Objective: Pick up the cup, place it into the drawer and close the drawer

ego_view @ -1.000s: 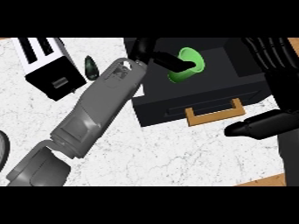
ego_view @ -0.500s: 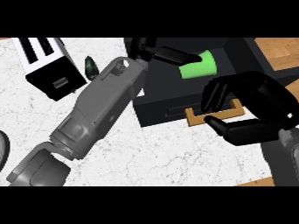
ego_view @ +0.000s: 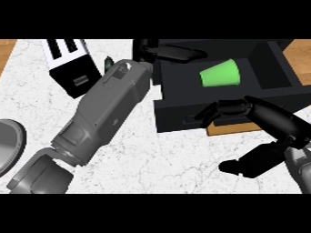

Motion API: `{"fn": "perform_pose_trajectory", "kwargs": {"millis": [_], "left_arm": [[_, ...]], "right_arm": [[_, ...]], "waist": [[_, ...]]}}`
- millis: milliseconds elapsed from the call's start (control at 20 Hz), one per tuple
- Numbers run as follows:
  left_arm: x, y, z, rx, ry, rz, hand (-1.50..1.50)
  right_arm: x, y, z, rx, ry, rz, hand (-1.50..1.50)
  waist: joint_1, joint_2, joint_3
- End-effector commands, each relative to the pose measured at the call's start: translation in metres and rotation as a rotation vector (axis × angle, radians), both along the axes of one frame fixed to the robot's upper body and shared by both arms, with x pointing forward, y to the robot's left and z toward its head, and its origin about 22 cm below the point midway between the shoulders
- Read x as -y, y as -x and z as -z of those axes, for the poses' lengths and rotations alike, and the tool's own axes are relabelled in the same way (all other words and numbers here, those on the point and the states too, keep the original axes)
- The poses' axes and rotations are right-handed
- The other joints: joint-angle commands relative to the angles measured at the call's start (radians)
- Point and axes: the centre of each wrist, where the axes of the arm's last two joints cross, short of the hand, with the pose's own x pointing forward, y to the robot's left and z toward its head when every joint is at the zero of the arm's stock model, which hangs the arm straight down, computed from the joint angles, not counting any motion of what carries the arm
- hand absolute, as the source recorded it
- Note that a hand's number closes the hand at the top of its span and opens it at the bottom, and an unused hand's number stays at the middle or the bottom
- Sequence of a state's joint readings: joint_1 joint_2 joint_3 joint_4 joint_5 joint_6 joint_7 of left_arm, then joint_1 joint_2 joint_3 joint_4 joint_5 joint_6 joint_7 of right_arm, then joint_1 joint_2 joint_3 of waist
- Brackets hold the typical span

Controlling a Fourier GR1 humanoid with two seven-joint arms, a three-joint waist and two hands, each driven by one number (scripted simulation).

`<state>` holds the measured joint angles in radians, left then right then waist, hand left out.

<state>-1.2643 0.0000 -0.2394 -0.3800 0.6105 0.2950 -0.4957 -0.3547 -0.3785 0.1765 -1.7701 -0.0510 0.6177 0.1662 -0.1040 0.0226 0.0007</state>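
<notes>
Green cup (ego_view: 220, 75) on its side inside the open black drawer (ego_view: 282, 73), free of both hands. Looks light, stiff and smooth, likely to roll if nudged; best taken round the middle of its wall, if at all. Left hand (ego_view: 172, 51) at the drawer's back rim, fingers straight, holding nothing. Right hand (ego_view: 269, 123) at the drawer front (ego_view: 185, 116), fingers curled near the wooden handle (ego_view: 235, 127), gripping nothing visible. Closing push not yet done.
</notes>
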Motion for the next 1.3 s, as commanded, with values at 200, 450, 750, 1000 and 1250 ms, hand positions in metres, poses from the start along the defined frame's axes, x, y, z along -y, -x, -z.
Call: {"fn": "perform_pose_trajectory", "kwargs": {"millis": [200, 450, 750, 1000, 1250], "left_arm": [[-0.011, 0.003, 0.017, 0.005, 0.099, 0.028, -1.5], [-0.025, 0.004, 0.025, -0.003, 0.12, 0.027, -1.5], [-0.053, 0.006, 0.036, 0.013, 0.127, -0.004, -1.5], [-0.084, 0.012, 0.049, -0.006, 0.159, 0.026, -1.5], [-0.093, 0.019, 0.06, -0.005, 0.149, 0.045, -1.5]], "right_arm": [[-0.004, 0.001, 0.07, 0.016, 0.23, 0.164, -1.5], [-0.013, -0.024, 0.124, -0.048, 0.388, 0.127, -1.5], [0.008, -0.069, 0.15, -0.069, 0.418, 0.22, 1.5], [0.021, -0.088, 0.154, 0.009, 0.303, 0.273, 1.5], [0.034, -0.127, 0.11, 0.079, 0.226, 0.405, 1.5]], "waist": [[0.097, -0.013, 0.0], [0.14, -0.013, 0.001], [0.189, -0.011, 0.002], [0.214, -0.007, 0.004], [0.251, 0.005, 0.005]]}}
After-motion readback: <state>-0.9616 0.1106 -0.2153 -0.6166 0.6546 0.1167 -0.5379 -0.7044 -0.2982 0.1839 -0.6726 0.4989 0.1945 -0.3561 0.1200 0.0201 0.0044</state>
